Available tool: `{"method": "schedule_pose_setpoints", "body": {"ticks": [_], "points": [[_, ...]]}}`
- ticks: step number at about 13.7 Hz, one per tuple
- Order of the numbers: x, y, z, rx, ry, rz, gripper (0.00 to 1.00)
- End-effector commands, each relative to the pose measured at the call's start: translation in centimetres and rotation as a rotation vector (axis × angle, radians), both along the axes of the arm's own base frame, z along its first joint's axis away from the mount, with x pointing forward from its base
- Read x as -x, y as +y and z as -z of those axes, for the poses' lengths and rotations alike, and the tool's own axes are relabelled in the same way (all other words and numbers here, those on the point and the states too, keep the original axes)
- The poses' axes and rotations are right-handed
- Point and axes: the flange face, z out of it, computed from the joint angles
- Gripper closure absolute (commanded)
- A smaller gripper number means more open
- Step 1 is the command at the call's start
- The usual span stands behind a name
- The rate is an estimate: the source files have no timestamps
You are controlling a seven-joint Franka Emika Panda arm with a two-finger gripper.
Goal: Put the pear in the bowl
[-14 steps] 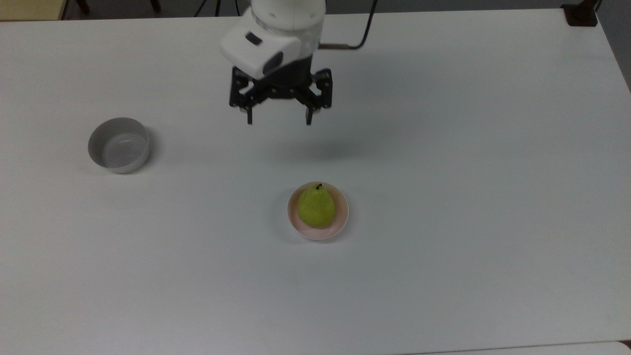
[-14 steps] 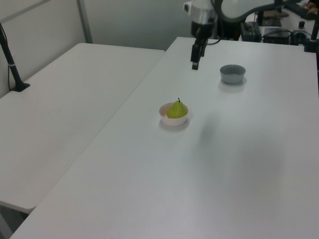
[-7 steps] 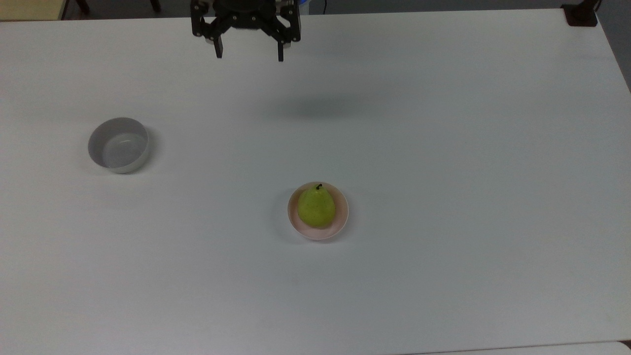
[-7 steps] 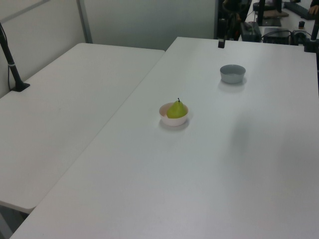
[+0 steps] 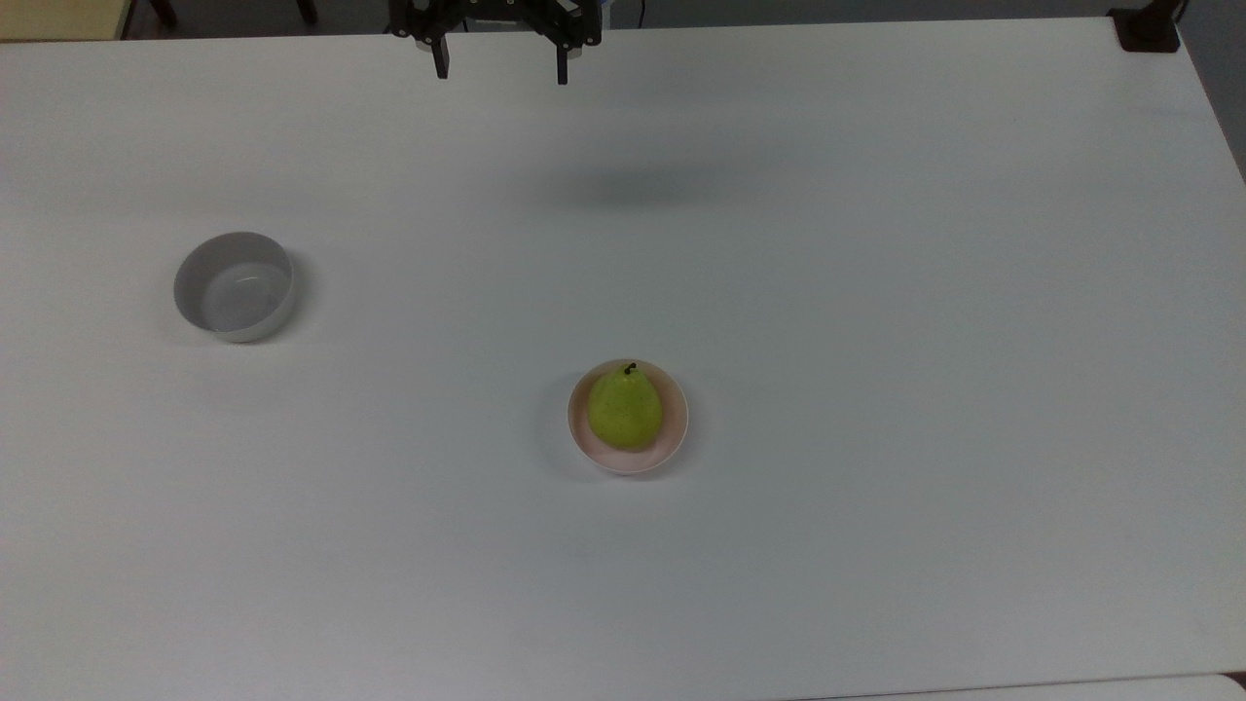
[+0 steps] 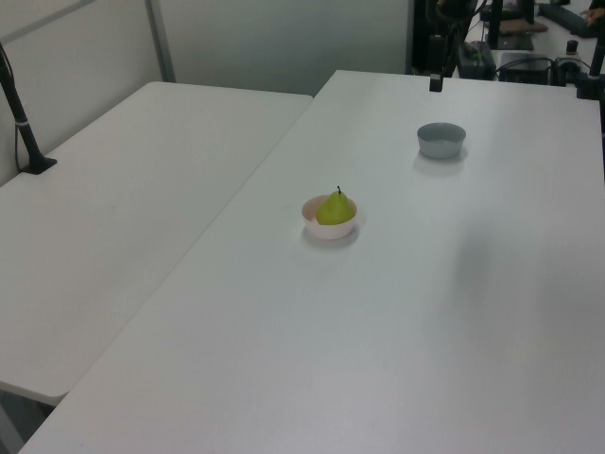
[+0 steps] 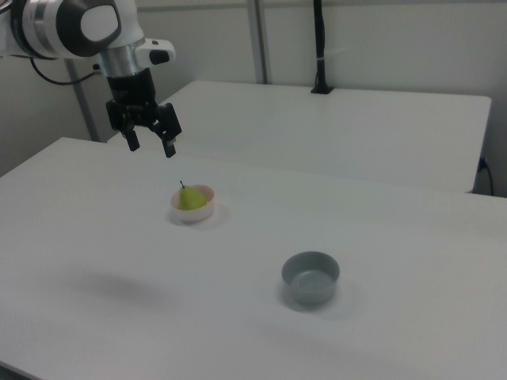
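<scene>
The yellow-green pear (image 5: pixel 625 410) (image 6: pixel 335 209) (image 7: pixel 188 199) sits upright inside the pale pink bowl (image 5: pixel 674 435) (image 6: pixel 326 230) (image 7: pixel 203 210), stem up, near the table's middle. My gripper (image 5: pixel 500 71) (image 7: pixel 150 145) hangs open and empty high above the table, far from the bowl toward the top view's upper edge. In the right view it is up and to the left of the pear. One fingertip (image 6: pixel 435 83) pokes down at the left view's top.
A grey-white bowl (image 5: pixel 234 285) (image 6: pixel 441 139) (image 7: pixel 310 278) stands empty at the top view's left. A second white table (image 6: pixel 123 180) adjoins this one. A dark clamp (image 5: pixel 1147 27) sits at the top view's upper right corner.
The gripper has risen and drawn back from above the table's middle toward the top view's upper edge, staying open. Pear and bowls have not moved.
</scene>
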Motion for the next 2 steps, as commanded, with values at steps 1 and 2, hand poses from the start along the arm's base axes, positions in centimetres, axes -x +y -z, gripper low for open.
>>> {"method": "schedule_pose_setpoints", "body": {"ticks": [1, 2], "points": [[0.81, -0.33, -0.63, -0.02, 0.001, -0.002, 0.0], [0.69, -0.41, -0.49, -0.02, 0.001, 0.0, 0.0]]}}
